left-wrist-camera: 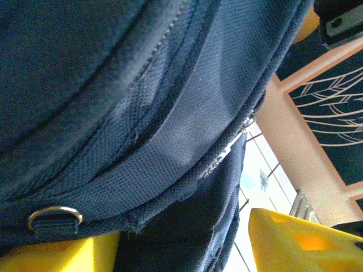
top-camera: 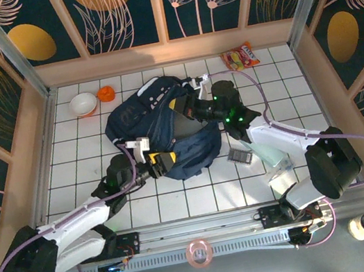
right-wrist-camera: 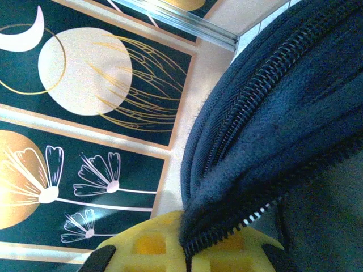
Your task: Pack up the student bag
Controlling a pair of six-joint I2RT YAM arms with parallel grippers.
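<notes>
Check the right gripper (right-wrist-camera: 187, 249) first. Its wrist view shows the yellow fingers (right-wrist-camera: 142, 246) pinched together on the zipper edge of the student bag (top-camera: 158, 122), at the bag's far rim. The left gripper (top-camera: 164, 160) sits at the bag's near edge. Its wrist view shows the fingers spread apart with fabric hanging loose between them, and a metal D-ring (left-wrist-camera: 55, 214). In the top view the bag lies on the tiled table (top-camera: 74, 162), with a white bowl (top-camera: 83, 104) to its left and a snack packet (top-camera: 240, 57) beyond its right side.
</notes>
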